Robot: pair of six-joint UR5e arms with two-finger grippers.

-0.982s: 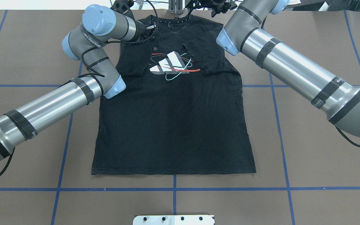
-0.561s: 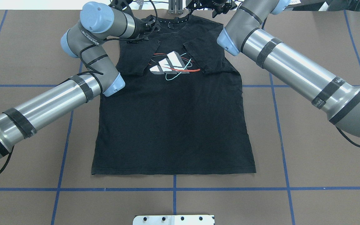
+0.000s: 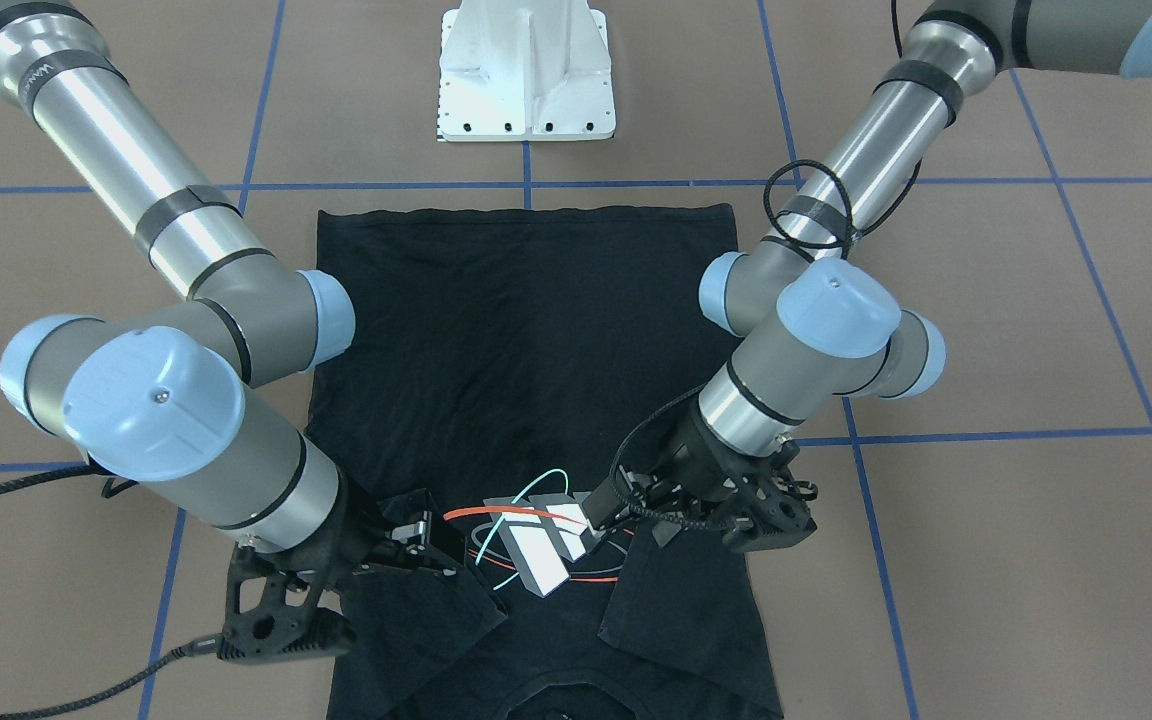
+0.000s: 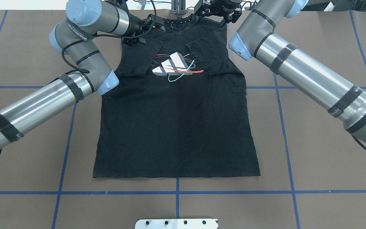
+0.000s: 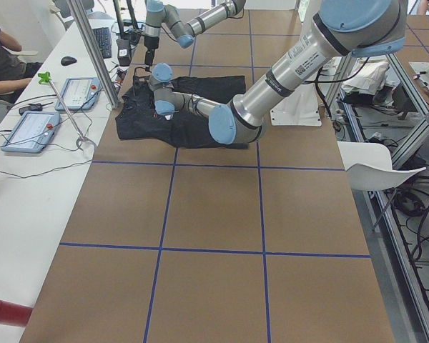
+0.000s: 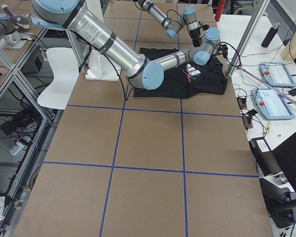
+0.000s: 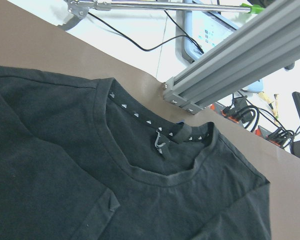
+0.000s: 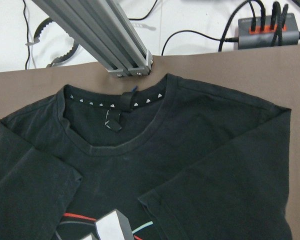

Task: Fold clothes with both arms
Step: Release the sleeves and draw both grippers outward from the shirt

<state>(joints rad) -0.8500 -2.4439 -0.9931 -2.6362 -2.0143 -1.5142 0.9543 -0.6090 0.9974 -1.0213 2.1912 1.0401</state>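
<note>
While poised over the T-shirt (image 4: 176, 127), flat logo-up on the table (image 4: 313, 159), sleeves (image 4: 208, 57) folded inward | left gripper (image 3: 608, 508), right gripper (image 3: 436, 545): fingers spread wide | pinch both shoulders level beside collar (image 8: 107, 148), lift evenly, keep sleeves tucked.

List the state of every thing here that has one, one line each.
T-shirt: flat on the table, logo up, both sleeves folded inward.
Left gripper: over a folded sleeve, open.
Right gripper: over the other folded sleeve, open.
</note>
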